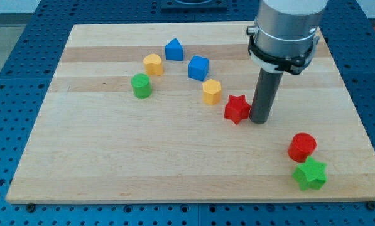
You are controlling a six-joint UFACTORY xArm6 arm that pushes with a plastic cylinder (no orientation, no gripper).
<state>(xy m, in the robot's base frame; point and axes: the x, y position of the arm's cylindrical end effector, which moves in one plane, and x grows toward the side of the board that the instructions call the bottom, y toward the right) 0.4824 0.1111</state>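
My tip [259, 120] rests on the wooden board [112, 163], right against the right side of the red star [237, 109]. Whether they touch or a hair's gap remains cannot be made out. Left of the star and slightly higher sits a yellow hexagonal block [211, 91], with a blue cube [198, 67] above it. Down to the right of the tip lie a red cylinder [301, 147] and a green star [310, 174].
Toward the view's upper left are a blue house-shaped block [173, 49], a yellow rounded block [152, 64] and a green cylinder [141, 85]. The board lies on a blue perforated table [11, 69].
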